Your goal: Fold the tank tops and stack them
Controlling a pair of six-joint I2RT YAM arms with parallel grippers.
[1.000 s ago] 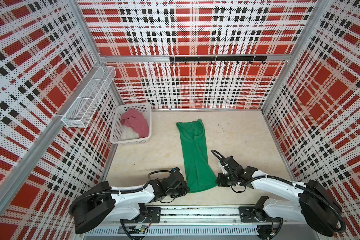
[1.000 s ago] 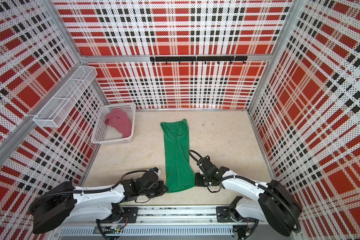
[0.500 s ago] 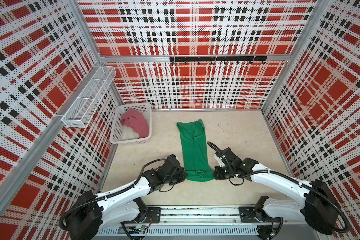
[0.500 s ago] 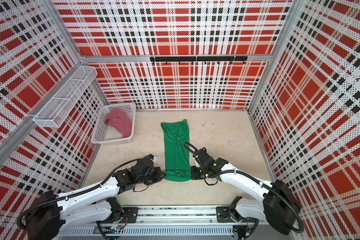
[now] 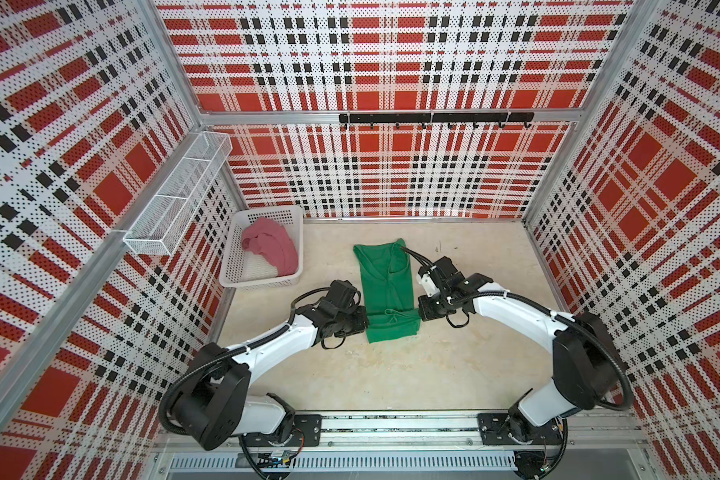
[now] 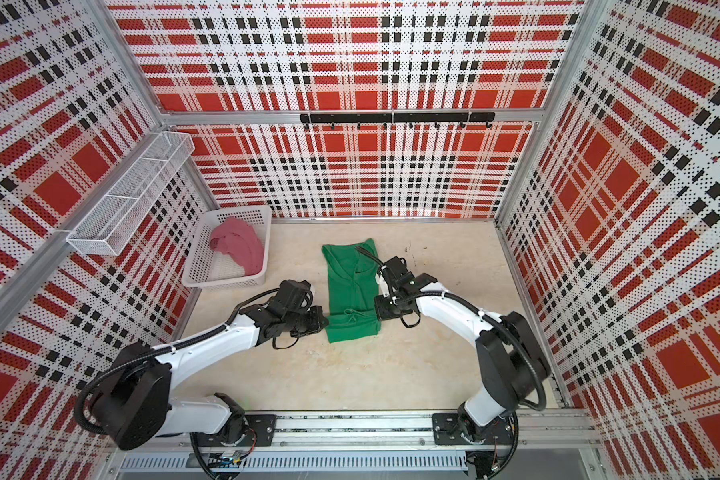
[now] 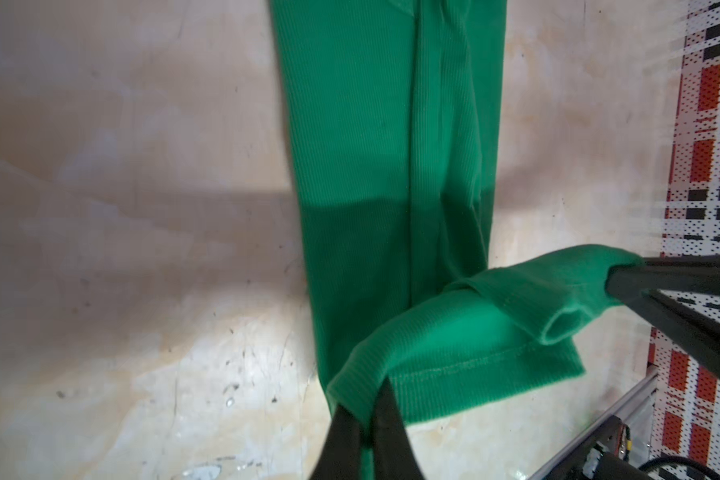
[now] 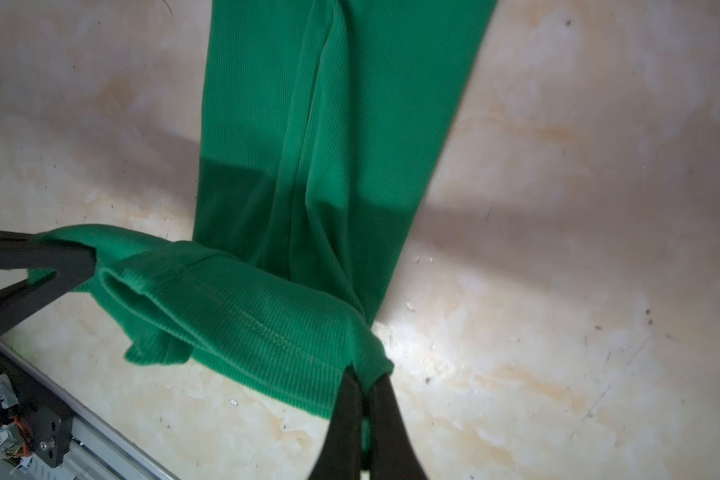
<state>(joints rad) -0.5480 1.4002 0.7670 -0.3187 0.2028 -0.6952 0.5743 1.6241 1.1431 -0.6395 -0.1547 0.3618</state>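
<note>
Green tank top [image 5: 385,286] lies lengthwise down the middle of the tabletop [image 5: 391,374], already narrowed into a long strip. Its strap end points toward the back wall and its hem toward the robot's base. From where I stand the hem is off the surface. The left claw [image 5: 365,326] is pinched tight on one hem corner and the right claw [image 5: 420,313] is clamped on the opposite corner, with the cloth slung between them. The pink tank top [image 5: 273,249] sits crumpled in the white basket [image 5: 262,283] by the left wall.

This looks like the crosswise fold, with the hem carried up to the straps. To do it well, I'd say both claws should travel together, level and at one pace, so the hem lands square rather than skewed. The wrist views show the edge curling into a little roll near the right claw. A touch more spread between the claws would likely pull that flat. The lift should be modest, so the lying part is not dragged along the tabletop. Lowering the hem right onto the cloth before letting go, side edges matched, seems the safe finish. Dropping it from above risks a rumpled fold.
</note>
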